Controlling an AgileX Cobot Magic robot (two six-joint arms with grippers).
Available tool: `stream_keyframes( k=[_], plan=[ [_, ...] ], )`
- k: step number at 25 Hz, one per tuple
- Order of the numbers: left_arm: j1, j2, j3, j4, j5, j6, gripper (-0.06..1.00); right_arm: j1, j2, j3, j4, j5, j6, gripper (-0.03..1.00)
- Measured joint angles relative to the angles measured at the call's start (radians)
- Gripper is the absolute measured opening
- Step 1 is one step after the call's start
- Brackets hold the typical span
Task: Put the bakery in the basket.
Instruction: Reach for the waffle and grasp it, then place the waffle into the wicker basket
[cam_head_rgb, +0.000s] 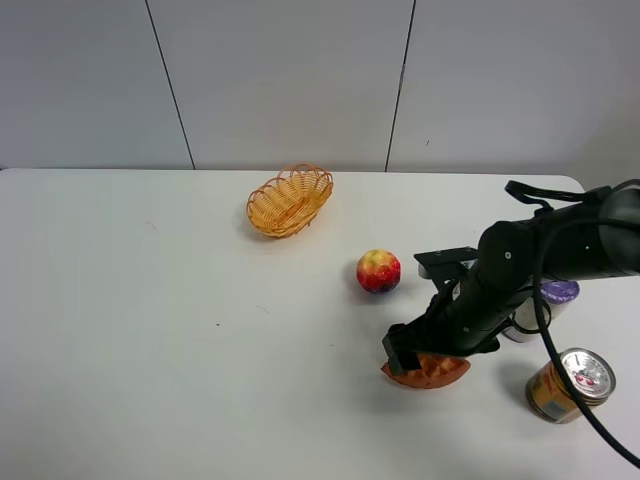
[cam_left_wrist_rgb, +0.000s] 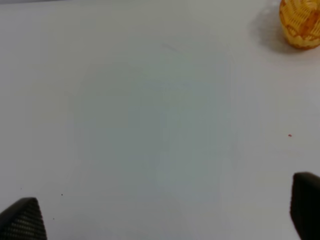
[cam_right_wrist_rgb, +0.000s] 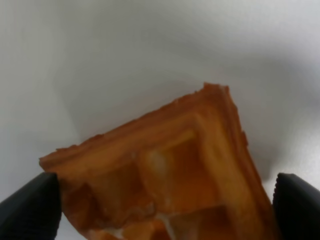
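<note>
The bakery, an orange-brown waffle wedge (cam_head_rgb: 432, 375), lies on the white table at the front right. My right gripper (cam_head_rgb: 418, 358) is down over it. In the right wrist view the waffle (cam_right_wrist_rgb: 170, 165) fills the gap between my two black fingertips (cam_right_wrist_rgb: 30, 205), which stand wide apart at its two sides; the right gripper (cam_right_wrist_rgb: 162, 210) is open. The tan wicker basket (cam_head_rgb: 290, 200) sits at the back centre, far from the waffle, and shows in the left wrist view (cam_left_wrist_rgb: 301, 22). My left gripper (cam_left_wrist_rgb: 160, 215) is open and empty over bare table.
A red-yellow ball (cam_head_rgb: 378, 271) sits just behind and left of the right gripper. A purple-lidded white cup (cam_head_rgb: 553, 297) and a tin can (cam_head_rgb: 566, 385) stand to the right of the arm. The wall runs behind the table's far edge.
</note>
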Motion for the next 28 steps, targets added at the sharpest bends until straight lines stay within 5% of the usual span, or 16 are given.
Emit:
stream_keyframes(
  k=[14,15,17,20,28],
  plan=[
    [0.000,0.000,0.000,0.000,0.000,0.000,1.00,0.000,-0.011,0.000,-0.014,-0.042,-0.039,0.81],
    [0.000,0.000,0.000,0.000,0.000,0.000,1.00,-0.001,-0.018,0.000,-0.015,-0.050,-0.042,0.78],
    [0.000,0.000,0.000,0.000,0.000,0.000,1.00,-0.012,-0.047,-0.007,-0.022,-0.064,-0.046,0.50],
    [0.000,0.000,0.000,-0.001,0.000,0.000,1.00,-0.028,-0.111,-0.054,-0.023,-0.041,-0.046,0.31],
    [0.000,0.000,0.000,-0.001,0.000,0.000,1.00,-0.030,-0.246,-0.198,-0.012,0.080,-0.063,0.31]
  ],
)
